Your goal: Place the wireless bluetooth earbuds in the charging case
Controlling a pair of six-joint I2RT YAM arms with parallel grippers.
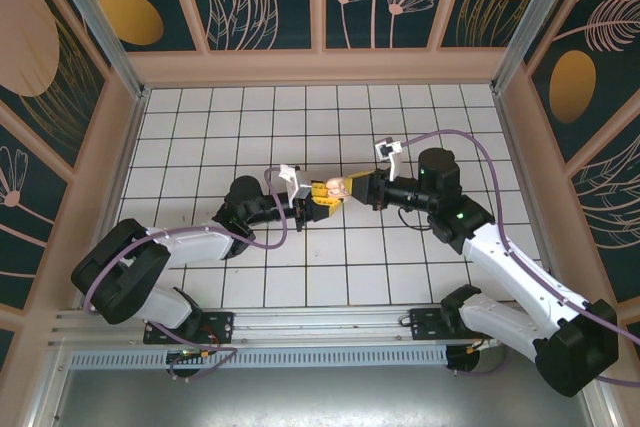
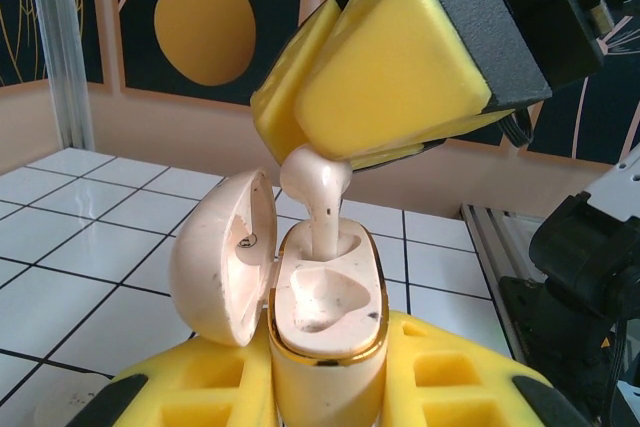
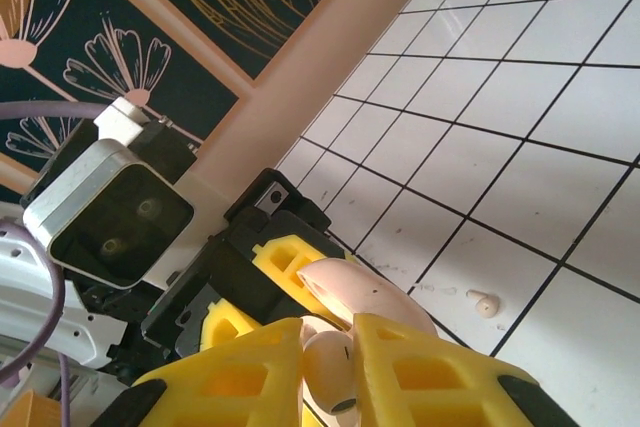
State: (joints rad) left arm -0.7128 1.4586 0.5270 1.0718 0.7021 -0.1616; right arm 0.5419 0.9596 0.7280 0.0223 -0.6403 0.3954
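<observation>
Over the middle of the white tiled surface (image 1: 400, 257) the two arms are meeting tip to tip. The left hand (image 2: 325, 397) is clamping its yellow fingers (image 2: 200, 387) on the pinkish-beige charging case (image 2: 325, 312), which is standing upright in that grip with its lid (image 2: 222, 257) hanging open to one side. The right hand (image 3: 325, 372) is pinching an earbud (image 2: 313, 187) just above, with the stem reaching into the case's farther socket. A tiny pale piece (image 3: 485, 304) is lying on a tile nearby.
</observation>
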